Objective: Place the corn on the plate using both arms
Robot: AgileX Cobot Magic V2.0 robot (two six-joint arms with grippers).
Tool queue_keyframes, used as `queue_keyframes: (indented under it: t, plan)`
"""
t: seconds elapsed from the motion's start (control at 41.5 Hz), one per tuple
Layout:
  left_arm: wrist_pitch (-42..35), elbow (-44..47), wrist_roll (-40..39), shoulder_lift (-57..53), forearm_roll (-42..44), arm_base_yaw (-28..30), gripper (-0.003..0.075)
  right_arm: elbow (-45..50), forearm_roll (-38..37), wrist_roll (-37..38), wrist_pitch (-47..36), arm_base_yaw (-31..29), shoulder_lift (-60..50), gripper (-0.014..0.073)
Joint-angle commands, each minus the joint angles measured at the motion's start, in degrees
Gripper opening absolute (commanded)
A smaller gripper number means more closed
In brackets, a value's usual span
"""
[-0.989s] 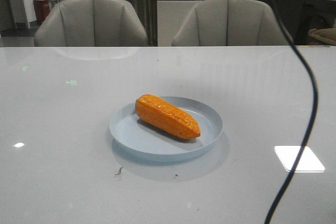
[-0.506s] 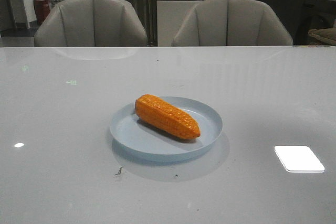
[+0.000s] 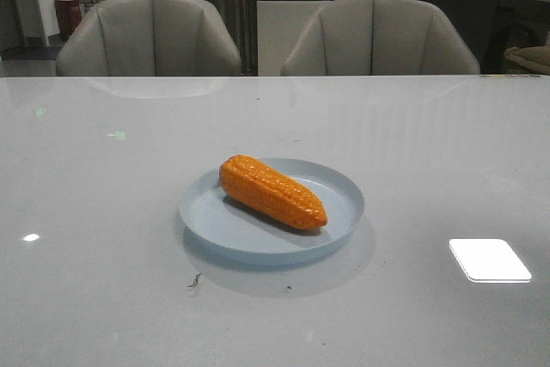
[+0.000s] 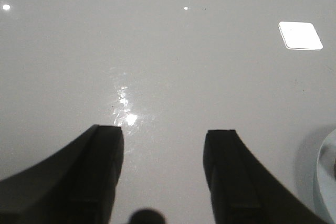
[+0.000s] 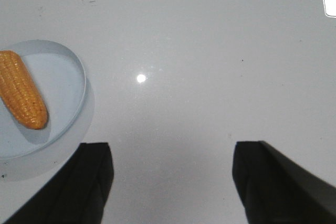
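Note:
The orange corn (image 3: 272, 192) lies on its side on the pale blue plate (image 3: 340, 212) in the middle of the white table. Neither arm shows in the front view. In the right wrist view the corn (image 5: 22, 91) lies on the plate (image 5: 68, 93), off to one side of my right gripper (image 5: 173, 153), which is open and empty over bare table. My left gripper (image 4: 164, 137) is open and empty over bare table, with only a sliver of the plate's rim (image 4: 321, 171) at the frame edge.
The table (image 3: 103, 212) is glossy white with bright light reflections (image 3: 490, 259). Two grey chairs (image 3: 150, 36) stand behind its far edge. A small dark speck (image 3: 195, 280) lies in front of the plate.
A black cable that hung across the right side of the front view one second ago has left the view. The corn and plate have barely shifted.

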Motion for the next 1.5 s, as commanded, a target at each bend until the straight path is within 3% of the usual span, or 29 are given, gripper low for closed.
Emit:
queue_keyframes:
  t: [0.0, 0.265, 0.844, 1.157, 1.471]
  plan:
    - [-5.40, -1.40, -0.13, -1.54, -0.48, 0.13, 0.0370, -1.48, 0.72, -0.11, -3.44, -0.33, -0.88, 0.0582]
    - [-5.29, -1.40, -0.13, -1.54, -0.48, 0.13, 0.0086, -1.48, 0.72, -0.11, -3.44, -0.33, -0.88, 0.0582]
    - [-5.19, -0.70, -0.13, -3.91, 1.01, 0.02, 0.0093, -1.48, 0.72, -0.11, -3.39, -0.33, -0.88, 0.0582]
    - [-11.13, 10.87, -0.13, -20.77, 2.21, 0.02, 0.0093, -1.48, 0.72, -0.11, -3.33, -0.33, -0.88, 0.0582]
    - [-11.32, 28.90, -0.13, -48.39, 5.20, 0.02, 0.0093, -1.48, 0.72, -0.11, -3.33, -0.33, -0.88, 0.0582]
